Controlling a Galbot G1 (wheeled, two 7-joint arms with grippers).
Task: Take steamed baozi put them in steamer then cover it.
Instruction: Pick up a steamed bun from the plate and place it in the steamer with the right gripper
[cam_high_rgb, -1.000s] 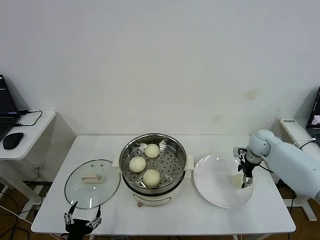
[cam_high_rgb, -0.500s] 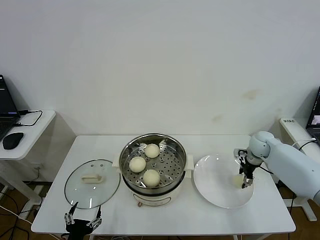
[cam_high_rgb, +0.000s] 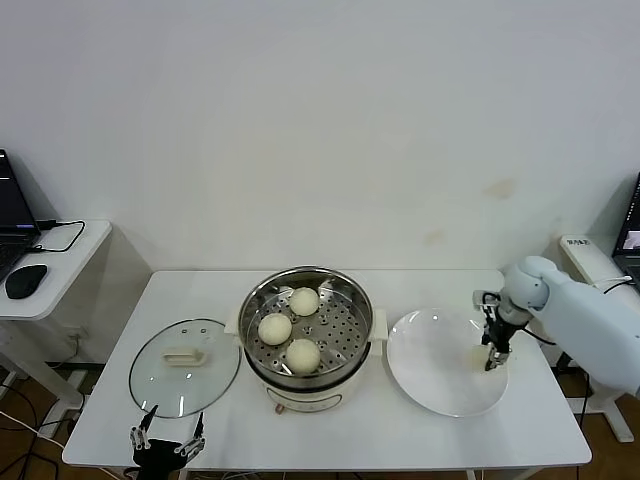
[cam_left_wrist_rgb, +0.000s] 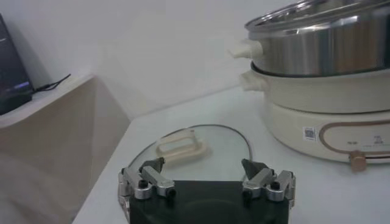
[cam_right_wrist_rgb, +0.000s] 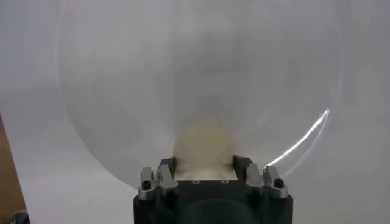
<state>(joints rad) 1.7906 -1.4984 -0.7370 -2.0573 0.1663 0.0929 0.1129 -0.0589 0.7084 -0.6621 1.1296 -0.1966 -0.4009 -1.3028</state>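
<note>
Down at the table's (cam_high_rgb: 110, 430) near edge, about 7 o'clock, the left end effector (cam_high_rgb: 166, 439) sits parked with its jaws wide. Just past it lies the cover (cam_high_rgb: 185, 366), flat on the table. Middle of the table is the steamer (cam_high_rgb: 308, 336) with three baozi on the tray. Over at 3 o'clock, the right end effector (cam_high_rgb: 492, 352) is down on the plate (cam_high_rgb: 440, 385), jaws narrowed around the last baozi (cam_right_wrist_rgb: 203, 148), which sits snug between the fingers. From there the steamer lies toward 9 o'clock, so the right arm is the near one. Compared with a second ago, those jaws were wide around the bun; now they've pinched in.
</note>
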